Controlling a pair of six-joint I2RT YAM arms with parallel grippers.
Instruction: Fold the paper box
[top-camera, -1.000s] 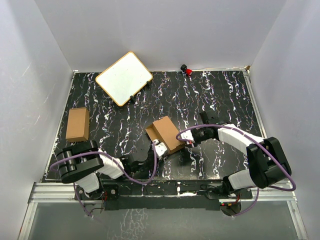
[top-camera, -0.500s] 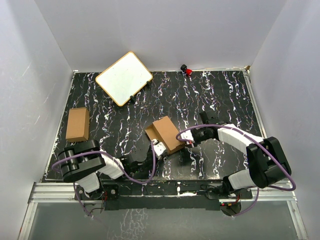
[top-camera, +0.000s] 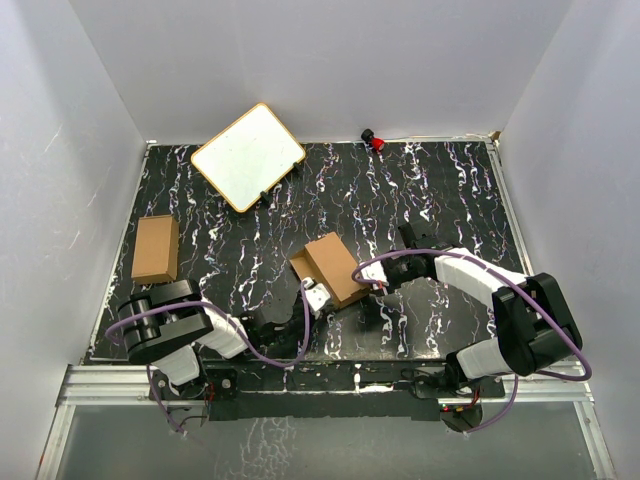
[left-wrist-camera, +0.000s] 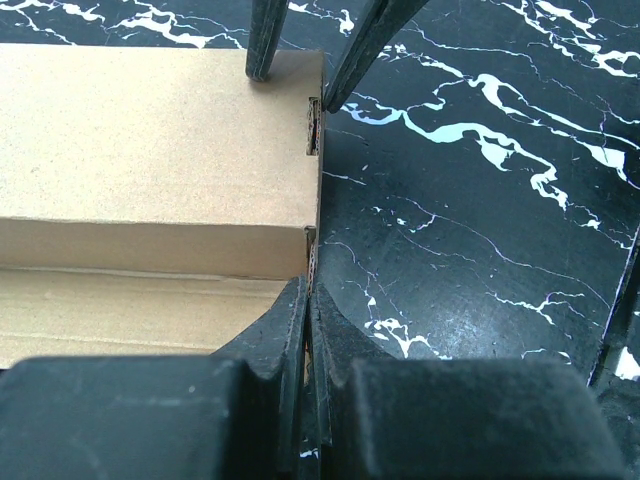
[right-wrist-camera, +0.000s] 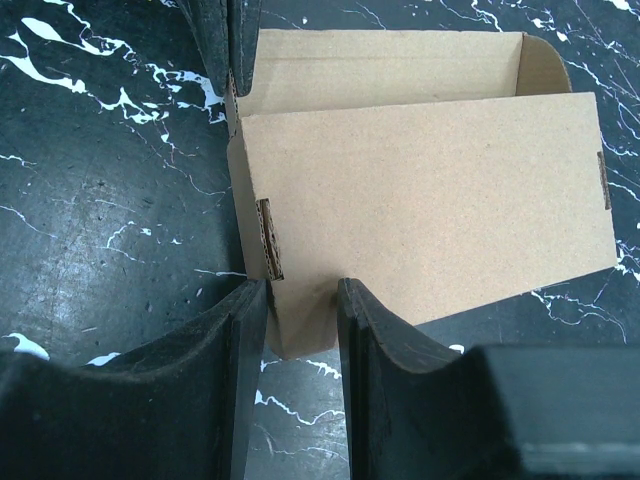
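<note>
Black marbled table (top-camera: 430, 190): the plain brown cardboard paper box (top-camera: 333, 266) lies near its middle, a little toward the near edge. It is half-formed, with the top panel over an open trough. Both grippers work the same near end, one at each corner, probably so one steadies the wall while the other squares the end.

Left arm (top-camera: 215, 335) lies low along the near edge, reaching rightward. Right arm (top-camera: 470, 270) bends inward, wrist low.

Right gripper (right-wrist-camera: 302, 305) straddles its corner, fingers pinching the cardboard. Left gripper (left-wrist-camera: 307, 305) is pressed together on a thin wall edge.
</note>
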